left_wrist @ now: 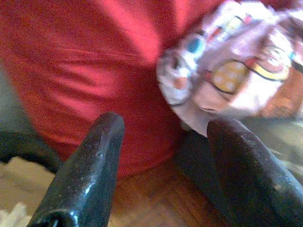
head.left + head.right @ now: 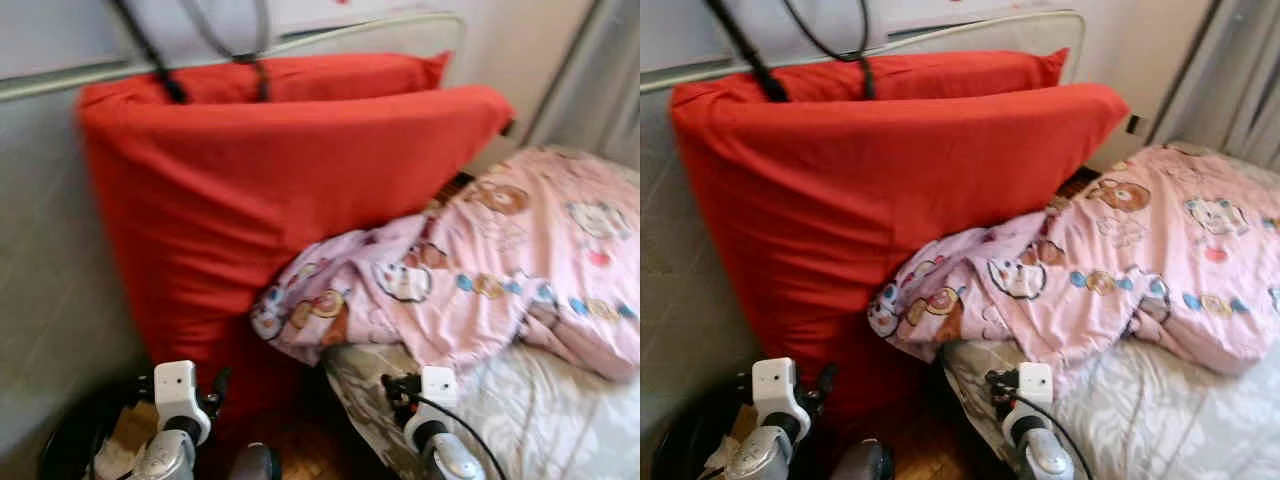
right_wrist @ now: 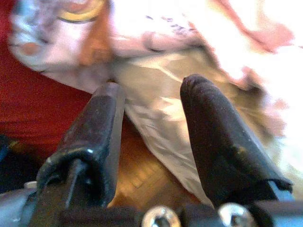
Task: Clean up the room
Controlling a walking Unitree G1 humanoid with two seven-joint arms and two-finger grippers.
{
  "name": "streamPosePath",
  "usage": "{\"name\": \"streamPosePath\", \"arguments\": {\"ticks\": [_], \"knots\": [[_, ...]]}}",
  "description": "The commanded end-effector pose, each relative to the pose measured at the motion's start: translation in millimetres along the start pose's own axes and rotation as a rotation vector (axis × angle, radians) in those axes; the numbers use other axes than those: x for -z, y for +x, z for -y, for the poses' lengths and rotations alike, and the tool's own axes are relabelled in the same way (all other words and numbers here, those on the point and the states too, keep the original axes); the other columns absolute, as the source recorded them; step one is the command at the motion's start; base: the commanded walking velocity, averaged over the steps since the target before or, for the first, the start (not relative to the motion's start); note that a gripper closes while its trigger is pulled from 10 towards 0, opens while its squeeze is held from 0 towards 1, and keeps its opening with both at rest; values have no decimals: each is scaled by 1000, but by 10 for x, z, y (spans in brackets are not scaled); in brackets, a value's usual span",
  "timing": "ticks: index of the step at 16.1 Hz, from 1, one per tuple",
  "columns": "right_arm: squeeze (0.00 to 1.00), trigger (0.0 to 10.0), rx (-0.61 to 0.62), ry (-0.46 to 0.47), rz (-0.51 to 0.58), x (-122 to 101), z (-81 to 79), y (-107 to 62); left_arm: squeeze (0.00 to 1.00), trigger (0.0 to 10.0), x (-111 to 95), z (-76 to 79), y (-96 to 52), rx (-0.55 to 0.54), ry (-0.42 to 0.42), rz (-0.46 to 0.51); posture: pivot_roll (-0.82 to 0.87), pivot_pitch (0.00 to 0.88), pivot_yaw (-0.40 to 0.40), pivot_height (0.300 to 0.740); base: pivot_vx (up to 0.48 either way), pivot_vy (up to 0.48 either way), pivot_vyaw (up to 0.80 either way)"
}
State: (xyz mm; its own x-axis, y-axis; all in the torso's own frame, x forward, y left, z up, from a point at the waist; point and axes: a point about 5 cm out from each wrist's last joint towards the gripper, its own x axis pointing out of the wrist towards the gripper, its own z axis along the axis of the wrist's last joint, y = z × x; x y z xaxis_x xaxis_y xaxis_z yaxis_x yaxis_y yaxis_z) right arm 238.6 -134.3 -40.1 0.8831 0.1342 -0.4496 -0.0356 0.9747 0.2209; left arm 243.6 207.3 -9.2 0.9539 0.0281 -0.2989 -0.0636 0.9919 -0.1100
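Note:
Two big red pillows (image 2: 270,190) stand upright against the wall and headboard. A pink cartoon-print blanket (image 2: 470,270) lies bunched on the bed, its corner hanging over the bed's edge against the pillows. My left gripper (image 1: 163,156) is open and empty, held low over the wooden floor, facing the red pillow (image 1: 71,71) and the blanket corner (image 1: 227,71). My right gripper (image 3: 151,123) is open and empty too, pointing at the mattress edge (image 3: 161,118) below the blanket. Both wrists (image 2: 180,400) (image 2: 430,410) sit at the bottom of the head views.
The bed's pale patterned mattress (image 2: 540,420) fills the lower right. A black round bin (image 2: 70,450) with paper scraps stands at the lower left by the grey wall. Black cables (image 2: 170,80) hang over the pillows. A strip of wooden floor (image 2: 300,450) runs between bin and bed.

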Motion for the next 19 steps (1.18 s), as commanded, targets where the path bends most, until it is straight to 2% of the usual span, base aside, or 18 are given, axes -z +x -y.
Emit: {"name": "streamPosePath", "arguments": {"ticks": [1,5,10,15,16,19], "knots": [[0,10000,31,-5,-8,2,49,-4,0,10000,-16,29,14,13,3,0,78,0,-48,624,244,0,0],[0,10000,117,18,-16,-43,150,16,0,10000,0,57,2,22,-1,-2,76,8,-47,624,245,0,0],[0,10000,137,-2,-32,-130,151,84,0,10000,14,49,-38,21,3,3,85,35,-46,624,254,0,0],[0,10000,188,11,-55,-284,172,183,0,10000,-39,31,-89,17,14,32,103,85,-51,624,0,0,0],[1000,10000,176,-6,-61,-318,154,206,0,10000,-58,40,-107,20,15,44,114,108,-55,624,0,0,0],[1000,10000,164,-28,-55,-404,133,251,0,10000,-113,60,-148,25,18,68,131,148,-63,624,0,0,0]]}}
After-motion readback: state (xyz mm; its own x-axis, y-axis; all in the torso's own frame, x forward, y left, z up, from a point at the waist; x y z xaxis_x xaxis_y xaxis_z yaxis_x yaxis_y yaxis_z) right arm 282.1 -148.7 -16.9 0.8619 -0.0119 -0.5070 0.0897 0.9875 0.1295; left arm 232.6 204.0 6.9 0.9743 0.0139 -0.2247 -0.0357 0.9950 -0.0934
